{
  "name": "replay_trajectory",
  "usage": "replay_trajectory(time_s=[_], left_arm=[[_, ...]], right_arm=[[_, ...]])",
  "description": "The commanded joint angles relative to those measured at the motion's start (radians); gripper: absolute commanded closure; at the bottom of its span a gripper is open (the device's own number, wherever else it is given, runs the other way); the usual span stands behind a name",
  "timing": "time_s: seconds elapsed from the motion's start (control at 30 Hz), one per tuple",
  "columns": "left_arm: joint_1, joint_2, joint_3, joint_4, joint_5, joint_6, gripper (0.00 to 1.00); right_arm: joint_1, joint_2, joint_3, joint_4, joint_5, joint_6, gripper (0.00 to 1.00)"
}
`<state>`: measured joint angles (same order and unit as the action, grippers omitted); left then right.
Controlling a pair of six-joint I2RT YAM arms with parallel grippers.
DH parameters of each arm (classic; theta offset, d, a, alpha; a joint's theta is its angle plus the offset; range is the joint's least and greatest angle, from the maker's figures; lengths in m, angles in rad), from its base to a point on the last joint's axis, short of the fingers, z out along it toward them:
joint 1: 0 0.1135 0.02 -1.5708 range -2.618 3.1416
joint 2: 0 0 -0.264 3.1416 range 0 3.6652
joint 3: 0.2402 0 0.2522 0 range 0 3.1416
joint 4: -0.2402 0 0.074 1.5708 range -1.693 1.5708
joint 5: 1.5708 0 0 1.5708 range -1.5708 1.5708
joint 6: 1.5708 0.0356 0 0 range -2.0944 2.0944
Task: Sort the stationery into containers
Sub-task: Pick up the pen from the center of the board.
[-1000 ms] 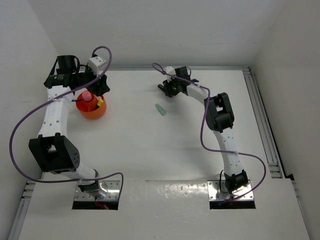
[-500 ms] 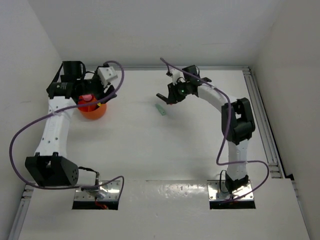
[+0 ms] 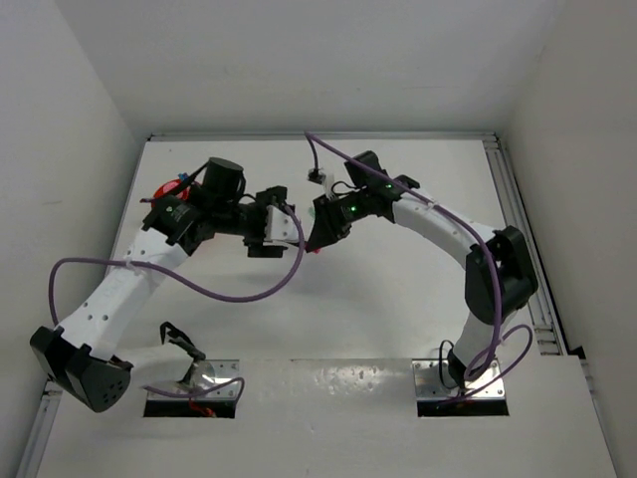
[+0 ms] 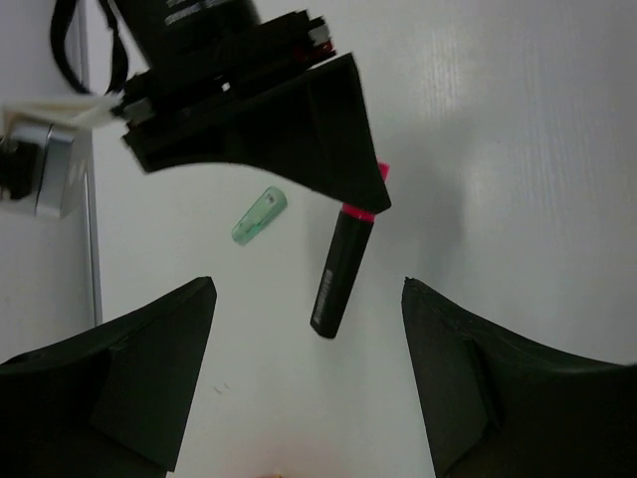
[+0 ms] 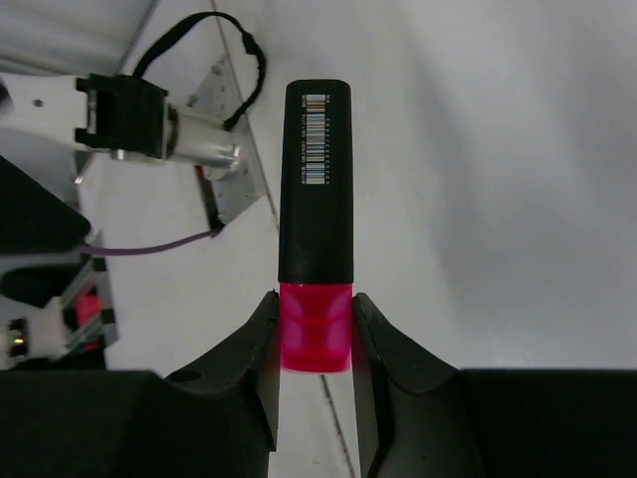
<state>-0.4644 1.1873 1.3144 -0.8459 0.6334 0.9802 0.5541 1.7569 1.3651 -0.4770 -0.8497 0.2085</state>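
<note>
My right gripper (image 5: 316, 339) is shut on the pink cap of a black highlighter (image 5: 315, 189) and holds it above the table, body pointing away from the fingers. In the top view this gripper (image 3: 320, 231) hangs over the table's middle. My left gripper (image 3: 284, 227) is open and empty, facing the right gripper from the left. In the left wrist view the highlighter (image 4: 343, 269) hangs ahead of my open gripper (image 4: 309, 398), and a small green piece (image 4: 259, 216) lies on the table beyond it. The orange bowl (image 3: 164, 189) is mostly hidden behind my left arm.
White walls close in the table at the back and both sides. A metal rail (image 3: 518, 229) runs along the right edge. Purple cables loop off both arms. The arm mounting plates (image 3: 194, 383) sit at the near edge.
My left arm has swung from over the orange bowl to the table's middle. My right gripper has come from the back toward the middle and now faces the left gripper with the highlighter.
</note>
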Motion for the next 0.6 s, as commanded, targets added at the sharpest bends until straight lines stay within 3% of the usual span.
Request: replay_trajectory(time_s=[0.0, 0.17, 0.57], left_arm=[[-0.109, -0.011, -0.021, 0.030, -0.101, 0.038, 0.19], [-0.183, 0.004, -0.034, 0.012, -0.175, 0.043, 0.24], [-0.229, 0.090, -0.014, 0.002, -0.287, 0.009, 0.40]], right_arm=[[-0.008, -0.037, -0.018, 0.050, -0.095, 0.098, 1.00], [-0.016, -0.033, -0.044, 0.119, -0.166, 0.193, 1.00], [0.003, -0.053, -0.046, 0.189, -0.213, 0.334, 1.00]])
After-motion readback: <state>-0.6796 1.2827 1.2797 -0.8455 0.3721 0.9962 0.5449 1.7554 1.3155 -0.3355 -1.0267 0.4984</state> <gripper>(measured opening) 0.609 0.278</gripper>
